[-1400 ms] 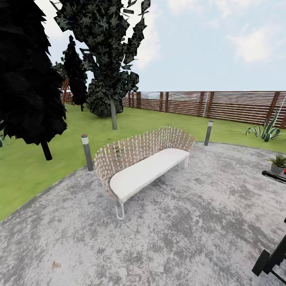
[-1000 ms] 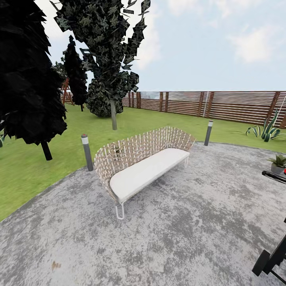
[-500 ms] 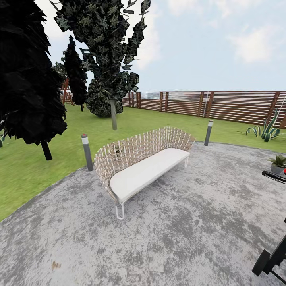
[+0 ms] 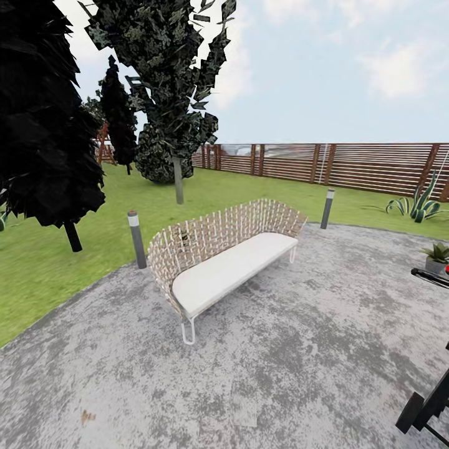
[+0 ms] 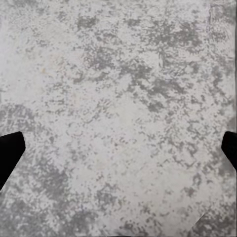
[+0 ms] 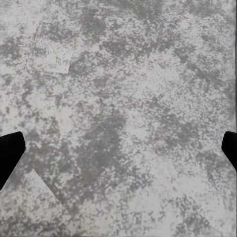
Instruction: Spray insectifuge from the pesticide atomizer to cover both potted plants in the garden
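An object on the patio shows at the head view's edge as matte black, blocky parts with squared ends, one thick segment joined to a thinner bar. Higher up sits another slim black bar of the same object, with a small red spot at its far end. In each wrist view my fingers are plain black, blunt-tipped wedges, on the left hand (image 5: pixel 9 154) and on the right hand (image 6: pixel 9 154).

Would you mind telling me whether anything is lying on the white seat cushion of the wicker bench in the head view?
No, the white cushion of the wicker bench is bare from end to end.
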Available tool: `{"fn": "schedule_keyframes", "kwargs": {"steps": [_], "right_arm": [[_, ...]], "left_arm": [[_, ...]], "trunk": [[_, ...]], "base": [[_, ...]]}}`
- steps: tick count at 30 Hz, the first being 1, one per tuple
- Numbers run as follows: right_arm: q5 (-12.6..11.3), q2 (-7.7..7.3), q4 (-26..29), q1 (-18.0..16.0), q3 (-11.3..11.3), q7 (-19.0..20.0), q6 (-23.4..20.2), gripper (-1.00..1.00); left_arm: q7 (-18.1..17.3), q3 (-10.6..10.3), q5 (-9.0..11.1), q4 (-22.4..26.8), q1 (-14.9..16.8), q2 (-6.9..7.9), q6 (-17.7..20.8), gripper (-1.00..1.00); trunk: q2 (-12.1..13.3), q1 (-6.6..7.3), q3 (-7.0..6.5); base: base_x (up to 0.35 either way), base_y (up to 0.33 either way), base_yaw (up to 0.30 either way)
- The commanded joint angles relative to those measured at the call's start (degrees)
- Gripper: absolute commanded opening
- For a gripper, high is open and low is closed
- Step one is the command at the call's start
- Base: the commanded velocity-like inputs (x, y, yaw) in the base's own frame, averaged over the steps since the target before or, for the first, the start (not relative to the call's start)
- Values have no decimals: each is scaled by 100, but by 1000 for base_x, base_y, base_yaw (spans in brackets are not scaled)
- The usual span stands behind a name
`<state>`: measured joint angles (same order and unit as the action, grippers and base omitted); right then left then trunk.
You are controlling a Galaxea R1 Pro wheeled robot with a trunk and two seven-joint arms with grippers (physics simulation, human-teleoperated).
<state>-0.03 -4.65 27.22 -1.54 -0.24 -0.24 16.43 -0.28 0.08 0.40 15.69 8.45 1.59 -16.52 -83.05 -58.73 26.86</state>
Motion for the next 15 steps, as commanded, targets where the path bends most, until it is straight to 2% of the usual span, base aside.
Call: {"fn": "schedule_keyframes", "kwargs": {"steps": [1, 8, 15], "right_arm": [[1, 0, 51, -16, -2, -2, 18, 100], [12, 0, 121, -39, -2, -1, 20, 100], [12, 1, 112, -39, -5, -11, 27, 100]], "left_arm": [[-21, 7, 15, -10, 66, 5, -17, 100], [18, 294, 93, -61, 155, 17, -38, 100], [23, 772, 87, -55, 128, 51, -53, 100]], "trunk": [[-3, 0, 7], [-3, 0, 7], [-3, 0, 7]], "base": [[0, 0, 0], [0, 0, 16], [0, 0, 230]]}}
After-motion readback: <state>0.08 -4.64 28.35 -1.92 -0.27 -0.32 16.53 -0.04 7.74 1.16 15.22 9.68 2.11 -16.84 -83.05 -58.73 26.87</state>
